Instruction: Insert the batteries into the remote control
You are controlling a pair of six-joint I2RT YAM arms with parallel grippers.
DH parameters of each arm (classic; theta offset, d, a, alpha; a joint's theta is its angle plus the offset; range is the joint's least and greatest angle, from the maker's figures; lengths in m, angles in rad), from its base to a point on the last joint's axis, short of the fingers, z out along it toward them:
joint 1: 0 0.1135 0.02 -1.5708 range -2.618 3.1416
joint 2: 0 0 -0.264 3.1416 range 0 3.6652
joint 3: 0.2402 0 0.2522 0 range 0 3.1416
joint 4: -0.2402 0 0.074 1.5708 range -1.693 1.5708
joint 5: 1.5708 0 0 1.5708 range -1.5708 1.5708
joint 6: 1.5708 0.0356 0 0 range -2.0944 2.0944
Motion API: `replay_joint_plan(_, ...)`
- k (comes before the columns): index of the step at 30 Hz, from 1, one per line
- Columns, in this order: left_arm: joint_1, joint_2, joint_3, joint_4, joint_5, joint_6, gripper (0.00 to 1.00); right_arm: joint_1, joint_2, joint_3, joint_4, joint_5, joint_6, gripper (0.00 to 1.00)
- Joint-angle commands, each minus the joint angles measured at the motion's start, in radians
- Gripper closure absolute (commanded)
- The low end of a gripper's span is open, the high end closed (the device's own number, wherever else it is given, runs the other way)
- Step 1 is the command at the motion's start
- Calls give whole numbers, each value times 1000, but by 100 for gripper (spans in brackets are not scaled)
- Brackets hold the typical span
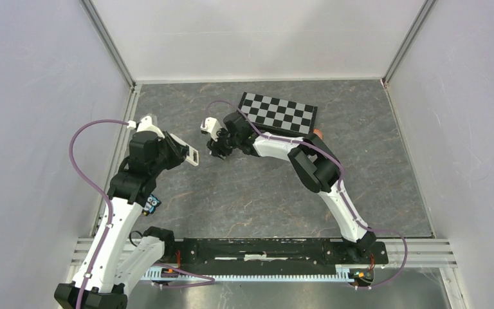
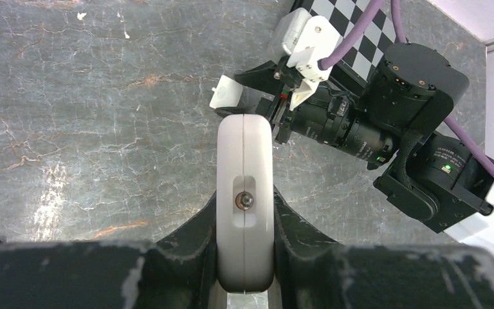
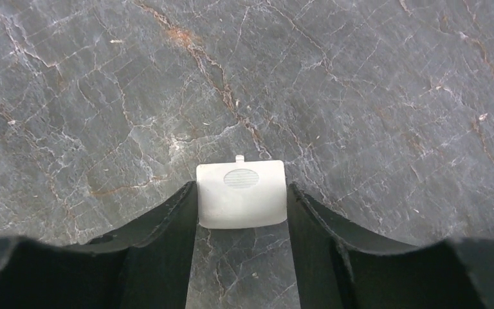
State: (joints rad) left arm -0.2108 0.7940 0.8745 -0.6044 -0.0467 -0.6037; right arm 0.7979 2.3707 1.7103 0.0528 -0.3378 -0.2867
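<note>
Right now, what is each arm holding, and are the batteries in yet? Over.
Left fingers shut on white remote, edge-on. Right fingers closing on small white cover. No batteries in view. Checkerboard lies behind, out of the way.

I count two robot arms: one left arm (image 1: 119,222) and one right arm (image 1: 315,167). There is one white remote control (image 2: 245,193), one small white battery cover (image 3: 240,193), one black-and-white checkerboard panel (image 1: 278,112) and one grey marbled table top (image 1: 231,193)
</note>
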Motion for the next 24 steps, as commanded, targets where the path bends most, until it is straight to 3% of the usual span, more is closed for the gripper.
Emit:
replay_joint_plan(1, 5, 1, 46, 13, 17, 47, 98, 20, 18, 33, -134, 73, -101, 50)
replay_joint_plan(4, 5, 2, 45, 15, 24, 45, 98, 28, -1, -1, -121, 105, -108, 58)
replay_joint_plan(8, 5, -3, 40, 14, 27, 39, 98, 35, -65, -85, -74, 131, -109, 60)
replay_joint_plan(24, 5, -36, -31, 61, 80, 18, 98, 35, -413, -504, -197, 115, -164, 49)
